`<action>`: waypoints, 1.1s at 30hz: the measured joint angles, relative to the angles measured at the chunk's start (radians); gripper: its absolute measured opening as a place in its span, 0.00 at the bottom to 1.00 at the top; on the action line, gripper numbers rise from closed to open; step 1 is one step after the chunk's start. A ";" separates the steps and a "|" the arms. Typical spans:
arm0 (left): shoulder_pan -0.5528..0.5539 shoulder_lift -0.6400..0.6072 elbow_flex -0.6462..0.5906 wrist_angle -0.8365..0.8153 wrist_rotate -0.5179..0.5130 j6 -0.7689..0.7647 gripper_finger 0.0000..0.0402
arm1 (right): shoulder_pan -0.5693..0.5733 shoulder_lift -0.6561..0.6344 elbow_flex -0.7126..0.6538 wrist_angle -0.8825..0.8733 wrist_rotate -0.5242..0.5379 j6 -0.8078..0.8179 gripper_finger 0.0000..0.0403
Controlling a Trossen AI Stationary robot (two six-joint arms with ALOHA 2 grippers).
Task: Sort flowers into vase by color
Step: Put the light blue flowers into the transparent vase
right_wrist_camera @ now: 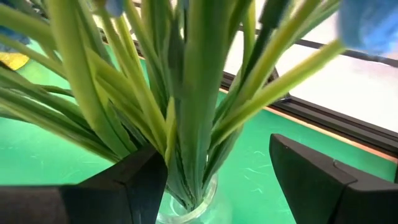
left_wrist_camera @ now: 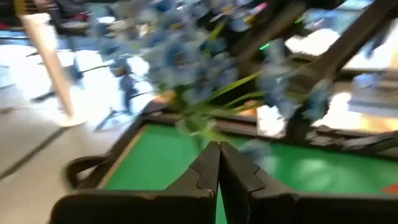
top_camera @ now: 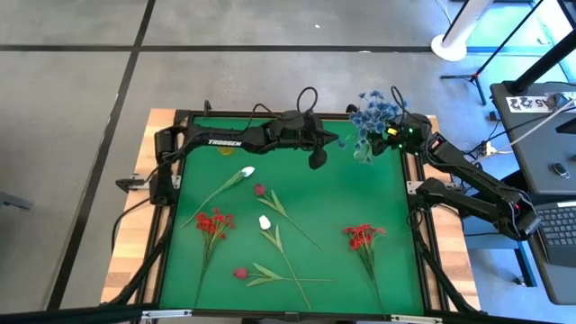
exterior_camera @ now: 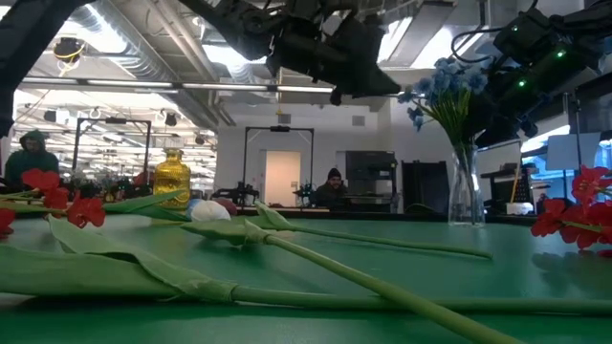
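Left claw [top_camera: 317,160], pressed together and empty, hangs upper centre; white tulip [top_camera: 245,173] lies lower-left, stem diagonal. Right claw [top_camera: 385,139] spread around the vase [top_camera: 363,151].

Open lab hall: exposed ducts [exterior_camera: 143,57], workstations.

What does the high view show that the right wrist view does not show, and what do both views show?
Only the high view: the left gripper, shut, above the mat beside the vase, the red flowers, white tulips and dark pink buds lying on the green mat.

Both: the right gripper, open around the green stems at the vase mouth, and the blue flowers in the vase.
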 joint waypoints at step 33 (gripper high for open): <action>0.002 0.002 -0.026 -0.130 0.126 -0.021 0.50 | 0.000 0.003 0.000 0.096 -0.107 0.053 0.68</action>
